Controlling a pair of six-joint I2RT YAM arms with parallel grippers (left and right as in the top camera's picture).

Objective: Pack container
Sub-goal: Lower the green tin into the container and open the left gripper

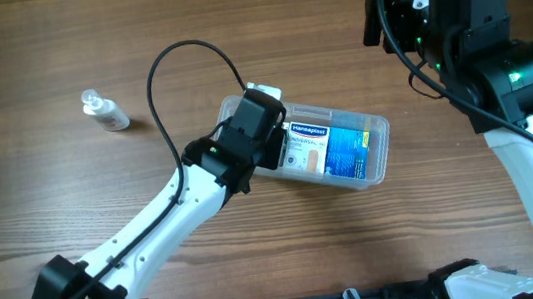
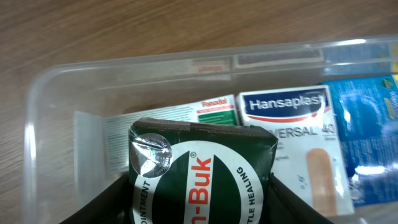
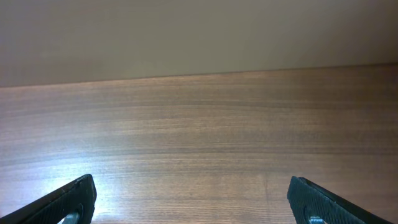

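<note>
The container (image 1: 383, 148) lies on the table (image 1: 52, 214) near its middle, turned a little, with its long side running from upper left to lower right in the overhead view. The left arm reaches to it from the lower left, and its wrist covers the left end of the tub.

In the left wrist view we see that the left claw (image 2: 199, 208) holds a dark green box (image 2: 202, 171) between its two fingers, one finger on each side of the box. The box carries red letters "Buk" and a silver round seal at one corner. It is over the left end of the container; we cannot tell if it touches the bottom.

Inside the container there lie a white box (image 2: 186, 118) with green print, beside it a plaster box (image 2: 292, 140) with the name Hansaplast, and then a blue packet (image 2: 367, 137) at the right end.

The right claw (image 3: 199, 205) is spread wide and holds nothing; under it we see only bare wood. In the overhead view this arm stands at the upper right, well apart from the container.

A small bottle (image 1: 106, 110) of clear plastic lies on the table at the upper left, apart from everything.
</note>
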